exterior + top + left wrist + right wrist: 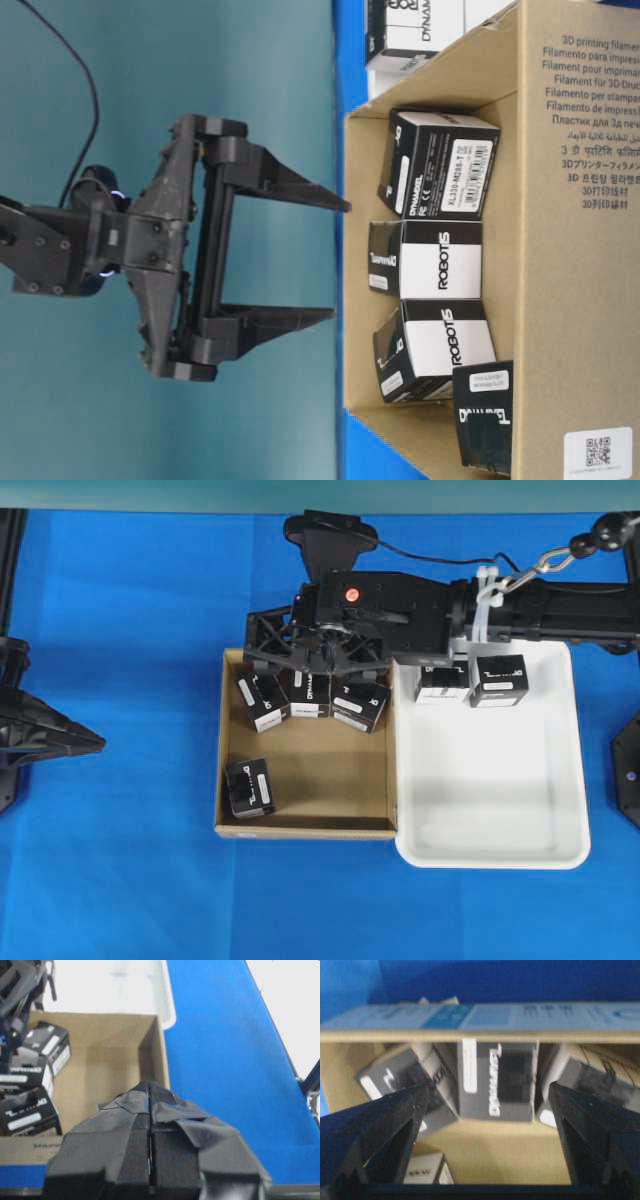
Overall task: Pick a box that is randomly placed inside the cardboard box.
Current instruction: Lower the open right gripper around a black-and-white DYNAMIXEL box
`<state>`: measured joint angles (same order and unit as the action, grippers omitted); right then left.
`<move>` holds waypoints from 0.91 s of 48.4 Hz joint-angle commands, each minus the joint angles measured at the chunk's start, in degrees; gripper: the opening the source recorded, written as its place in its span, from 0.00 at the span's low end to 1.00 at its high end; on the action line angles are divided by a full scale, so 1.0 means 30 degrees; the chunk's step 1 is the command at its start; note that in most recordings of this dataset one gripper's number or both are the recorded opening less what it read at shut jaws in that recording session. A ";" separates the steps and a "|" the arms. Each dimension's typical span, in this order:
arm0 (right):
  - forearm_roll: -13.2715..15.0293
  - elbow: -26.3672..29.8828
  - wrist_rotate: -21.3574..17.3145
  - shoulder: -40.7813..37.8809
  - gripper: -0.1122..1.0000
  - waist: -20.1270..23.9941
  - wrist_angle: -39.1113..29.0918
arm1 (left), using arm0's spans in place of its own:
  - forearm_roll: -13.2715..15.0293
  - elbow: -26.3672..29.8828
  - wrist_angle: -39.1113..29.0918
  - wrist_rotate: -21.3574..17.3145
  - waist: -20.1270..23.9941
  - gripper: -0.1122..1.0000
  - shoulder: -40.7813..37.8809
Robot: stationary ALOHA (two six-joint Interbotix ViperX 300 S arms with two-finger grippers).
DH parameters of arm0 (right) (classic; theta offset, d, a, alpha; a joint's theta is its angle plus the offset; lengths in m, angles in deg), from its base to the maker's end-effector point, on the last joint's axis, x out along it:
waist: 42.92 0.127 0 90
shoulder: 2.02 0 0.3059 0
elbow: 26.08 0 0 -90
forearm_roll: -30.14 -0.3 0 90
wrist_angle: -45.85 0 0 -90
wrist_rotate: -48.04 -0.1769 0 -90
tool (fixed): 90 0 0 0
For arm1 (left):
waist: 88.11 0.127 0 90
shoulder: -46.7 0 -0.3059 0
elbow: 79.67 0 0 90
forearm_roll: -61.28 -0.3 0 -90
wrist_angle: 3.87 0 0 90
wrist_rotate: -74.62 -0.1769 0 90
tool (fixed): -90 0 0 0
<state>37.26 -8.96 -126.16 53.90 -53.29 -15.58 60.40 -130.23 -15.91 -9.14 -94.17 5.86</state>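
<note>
The brown cardboard box (230, 742) lies left of centre. Three black boxes stand in a row along its far wall: left (262, 702), middle (308, 694), right (358, 706). A fourth black box (250, 787) lies alone near the front left corner. My right gripper (318, 665) hangs open just above that row, holding nothing. In the right wrist view the middle box (500, 1082) shows between the spread fingers (395, 1115). From table level the right gripper (338, 260) is outside the carton's rim. My left gripper (98, 743) is shut and empty, well left of the carton.
A white plastic tray (490, 810) sits against the carton's right wall, with two black boxes (442, 683) (498, 680) at its far end. The right arm (540, 610) spans above them. Blue cloth (140, 880) covers the table.
</note>
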 commanded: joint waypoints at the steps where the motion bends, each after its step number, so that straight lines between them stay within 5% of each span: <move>1: 0.0146 0.0117 0.0088 -0.0352 0.97 -0.0029 0.0410 | -0.0029 0.0293 0.0088 0.0088 -0.0059 0.04 0.0059; 44: 0.0498 0.0146 -0.0264 -0.1494 0.97 -0.0176 0.0439 | -0.0029 0.0410 -0.0703 -0.0059 -0.0059 0.04 0.0762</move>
<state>38.58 -9.05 -126.60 50.21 -54.17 -14.53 60.49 -130.23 -17.58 -9.14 -94.17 8.23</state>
